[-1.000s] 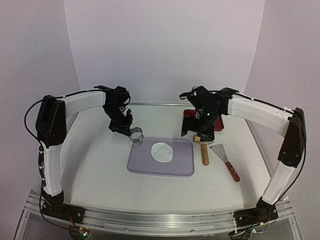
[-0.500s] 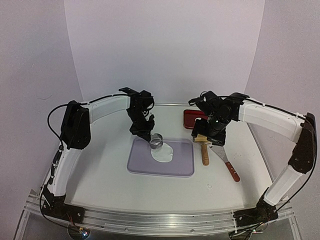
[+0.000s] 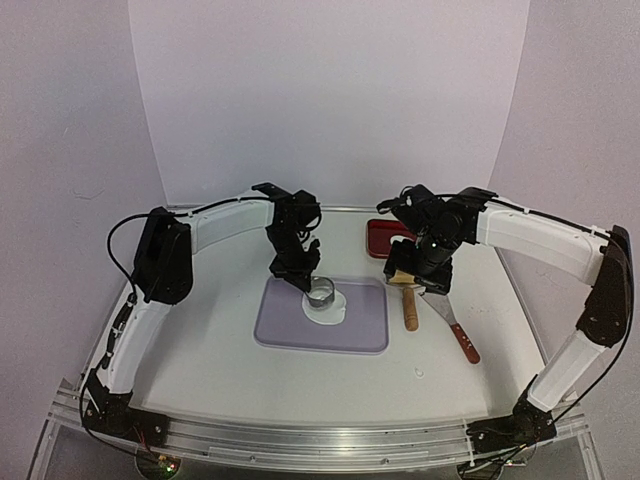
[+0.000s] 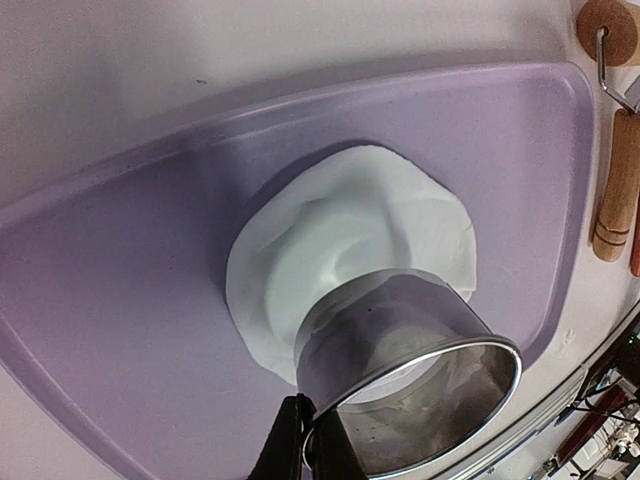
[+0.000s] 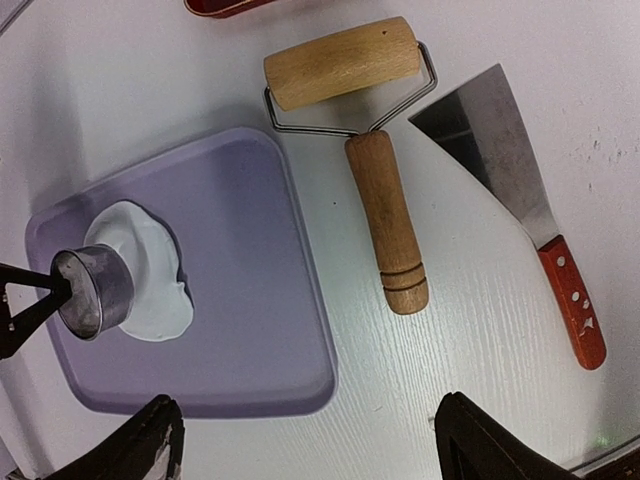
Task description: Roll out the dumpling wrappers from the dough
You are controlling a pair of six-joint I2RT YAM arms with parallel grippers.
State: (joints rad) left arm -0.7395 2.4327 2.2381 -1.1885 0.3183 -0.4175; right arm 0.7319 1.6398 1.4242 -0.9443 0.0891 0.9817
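The dough (image 3: pixel 336 311) lies as a thin white sheet on the purple mat (image 3: pixel 285 330). My left gripper (image 3: pixel 305 278) is shut on the wall of a metal ring cutter (image 3: pixel 321 295) and holds it tilted over the sheet. In the left wrist view the ring cutter (image 4: pixel 400 340) covers the near part of the dough (image 4: pixel 340 210), pinched by the left gripper (image 4: pixel 305 440); I cannot tell whether they touch. My right gripper (image 3: pixel 425 275) hovers open, with nothing between its fingers, over the table beside the mat (image 5: pixel 240 300). No cut dumpling wrappers are in view.
A wooden roller (image 5: pixel 385 215) lies just right of the mat, with its head (image 5: pixel 340 62) at the far end. A red-handled metal scraper (image 5: pixel 500 150) lies right of the roller. A red tray (image 3: pixel 385 238) sits at the back, behind my right gripper.
My left arm has carried the ring cutter from the mat's far left corner rightward and down over the dough. My right arm shifted a little right early on, then held still.
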